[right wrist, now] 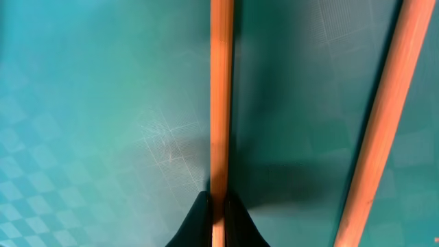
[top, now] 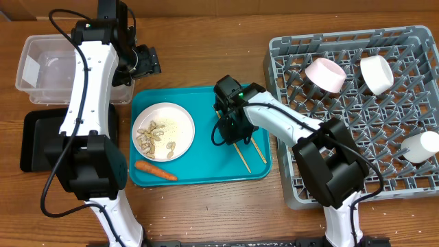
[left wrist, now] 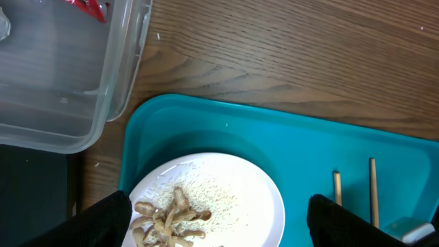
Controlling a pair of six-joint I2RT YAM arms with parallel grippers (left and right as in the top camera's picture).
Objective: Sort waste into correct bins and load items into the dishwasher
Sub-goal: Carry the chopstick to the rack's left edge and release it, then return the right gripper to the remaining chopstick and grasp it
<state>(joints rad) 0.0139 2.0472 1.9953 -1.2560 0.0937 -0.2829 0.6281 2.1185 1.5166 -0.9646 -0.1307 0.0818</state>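
My right gripper (top: pixel 230 127) is low over the teal tray (top: pixel 206 165). In the right wrist view its jaws (right wrist: pixel 218 206) are shut on one wooden chopstick (right wrist: pixel 221 103). The second chopstick (right wrist: pixel 381 116) lies free beside it. My left gripper (top: pixel 143 60) is open and empty, raised between the clear tub (top: pixel 41 68) and the tray. Its fingers (left wrist: pixel 216 219) frame the white plate (left wrist: pixel 240 199) holding beige nut scraps (left wrist: pixel 168 219) and crumbs. A red wrapper (left wrist: pixel 89 7) lies in the tub. The carrot (top: pixel 155 169) lies on the tray in front of the plate (top: pixel 182 123).
The black tray (top: pixel 38 140) sits in front of the clear tub at the left. The grey dish rack (top: pixel 357 116) at the right holds a pink bowl (top: pixel 324 74), a white bowl (top: pixel 376 74) and a white cup (top: pixel 420 147).
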